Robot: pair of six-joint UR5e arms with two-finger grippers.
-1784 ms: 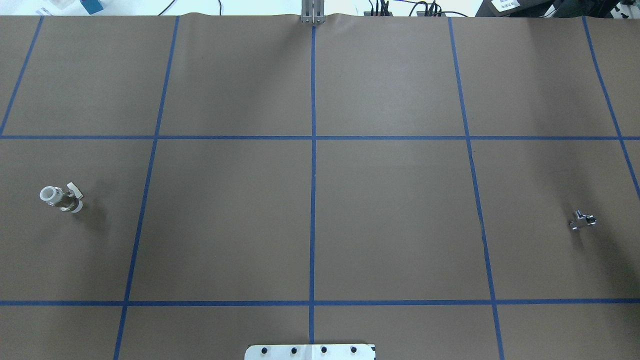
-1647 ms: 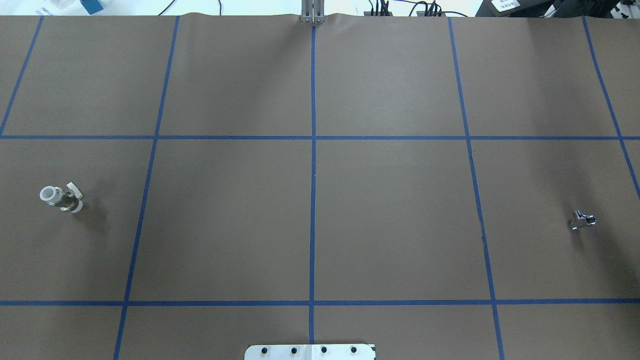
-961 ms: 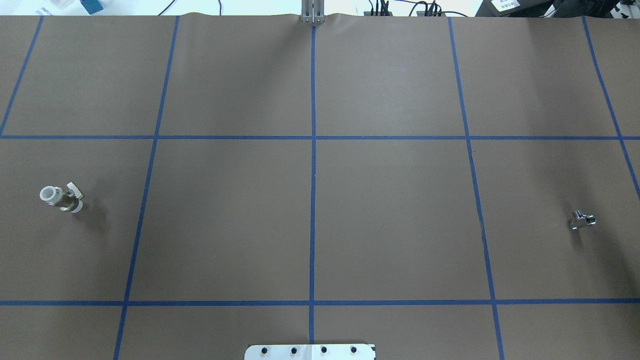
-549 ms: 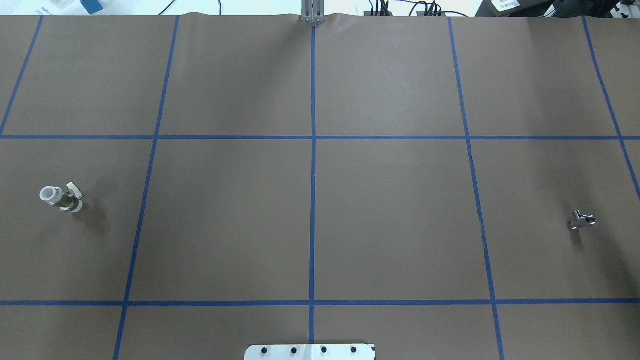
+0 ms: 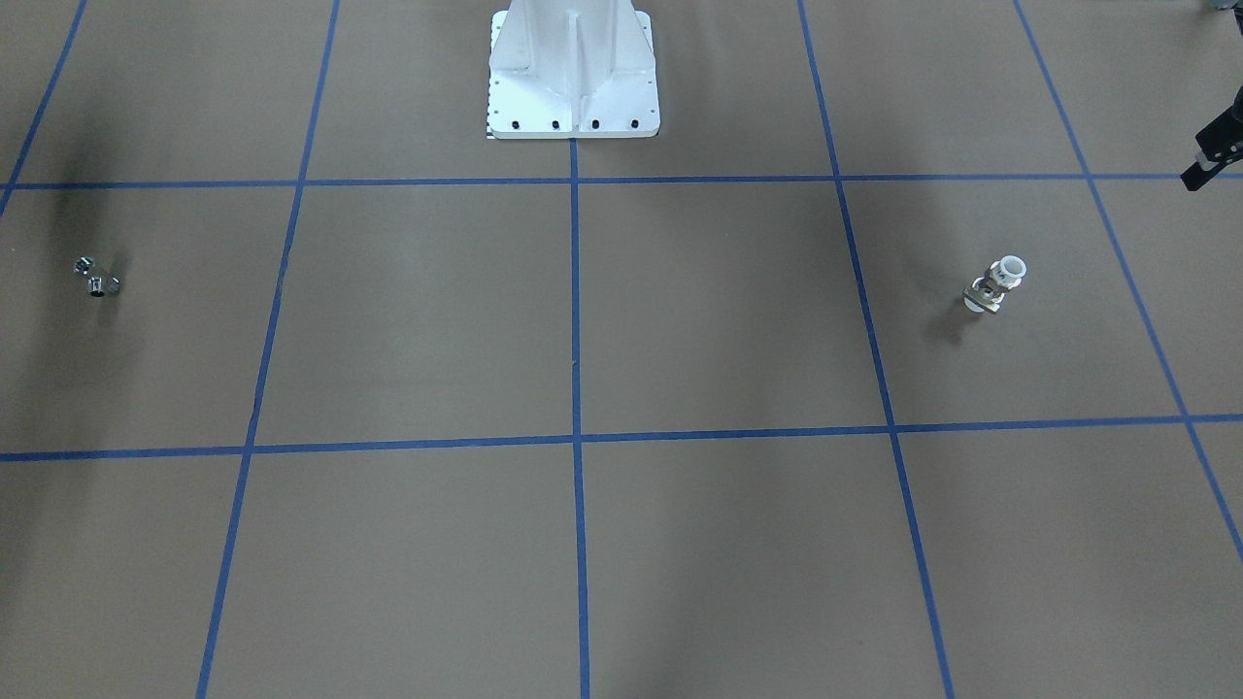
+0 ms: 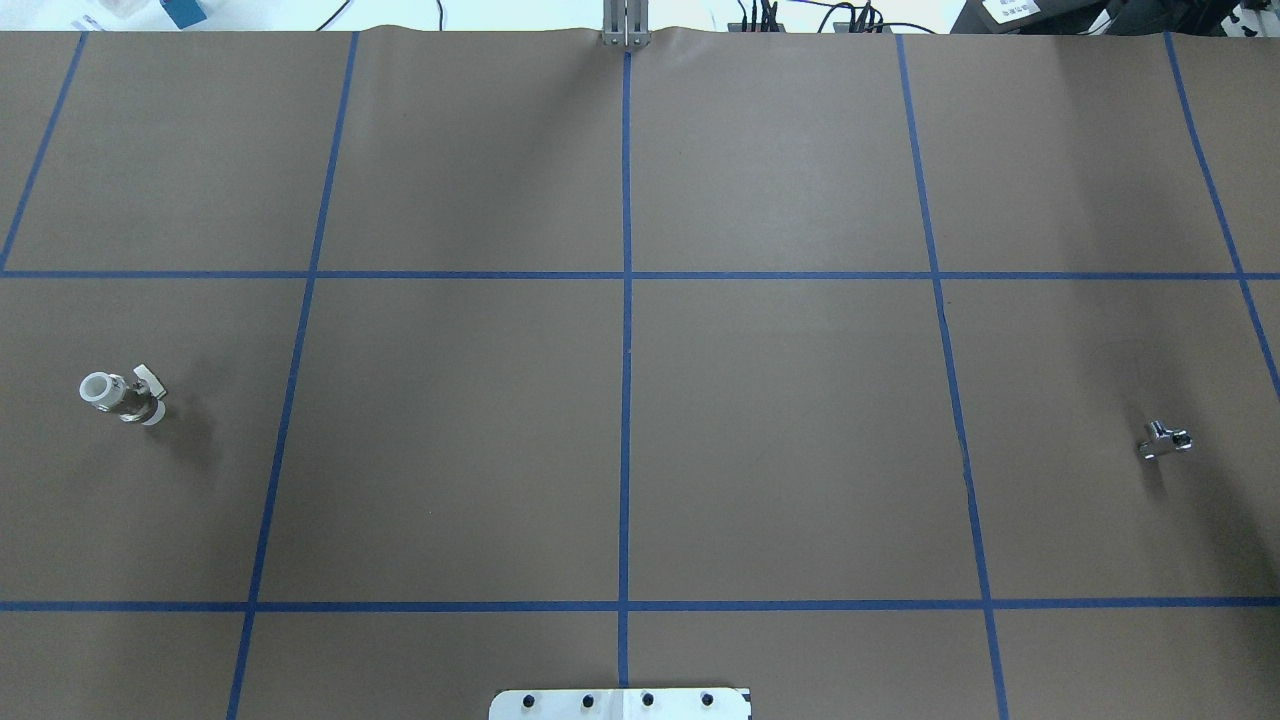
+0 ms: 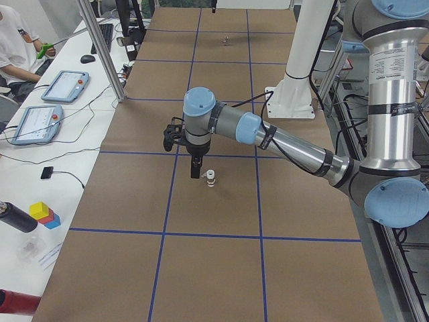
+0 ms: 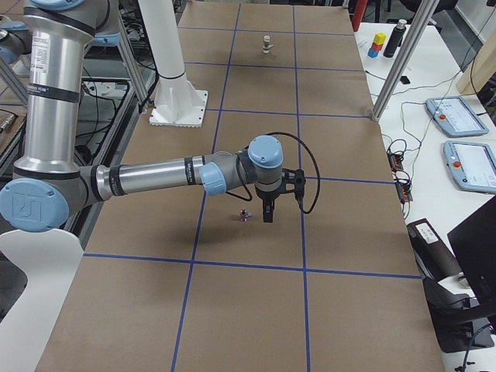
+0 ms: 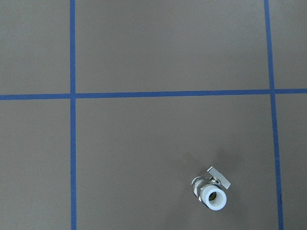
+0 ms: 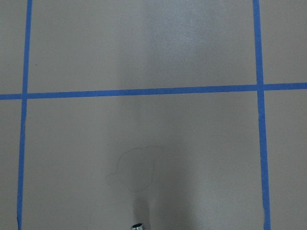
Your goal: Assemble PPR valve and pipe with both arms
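Observation:
The PPR valve [image 6: 122, 395], white-ended with a silver middle and a silver handle tab, stands on the brown paper at the overhead view's left; it also shows in the front view [image 5: 995, 284] and the left wrist view [image 9: 211, 191]. The pipe [image 6: 1163, 440], a small chrome fitting, lies at the right [image 5: 95, 277] and peeks in at the right wrist view's bottom edge [image 10: 137, 226]. My left gripper [image 7: 194, 169] hovers beside the valve [image 7: 210, 178]; I cannot tell whether it is open. My right gripper [image 8: 268, 212] hovers beside the pipe [image 8: 245, 215]; I cannot tell its state either.
The white bolted pedestal [image 5: 573, 78] stands at the table's robot side. Blue tape lines grid the brown paper. A side bench holds tablets [image 7: 64, 86] and coloured blocks [image 7: 44, 213]; an aluminium post [image 7: 100, 47] rises at the table's edge.

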